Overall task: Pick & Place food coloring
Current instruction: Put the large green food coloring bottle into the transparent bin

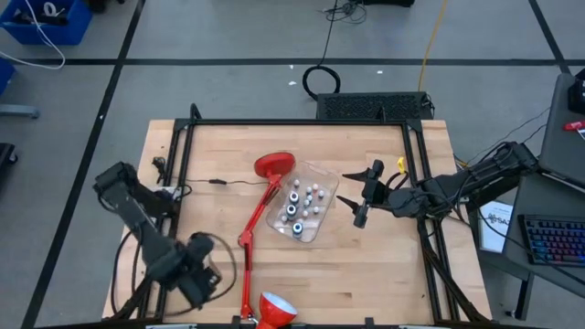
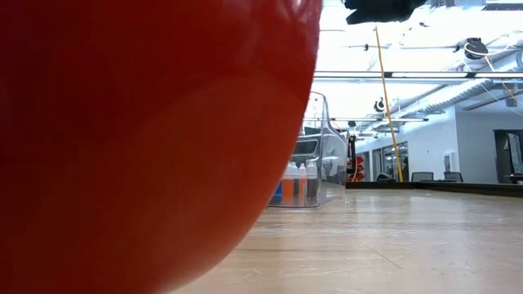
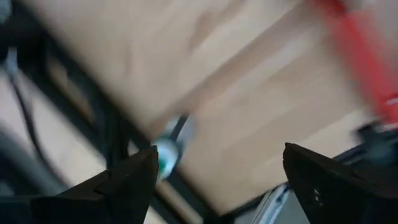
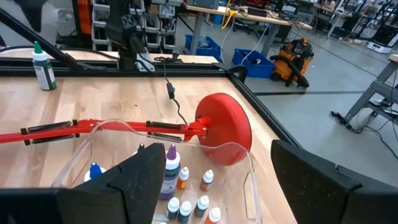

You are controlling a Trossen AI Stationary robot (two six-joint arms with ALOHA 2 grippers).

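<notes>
Food coloring (image 1: 302, 206) – bottles grouped in clear tub (image 1: 322, 174); one stray green-capped bottle (image 4: 43, 67) stands apart. Right gripper (image 1: 352, 188) poised beside tub, released (empty); left gripper (image 3: 217, 180) also empty, but away from the tub – descent and grasp judged next.

A robotics lab or workshop: taped grey concrete floor (image 1: 228, 37), blue plastic storage bins (image 4: 205, 45), orange shop vacuum (image 4: 292, 59), exposed ceiling ducts (image 2: 482, 86).

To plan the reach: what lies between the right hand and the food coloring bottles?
In the high view, only the near wall of the clear tub separates the right hand from the food coloring bottles.
</notes>
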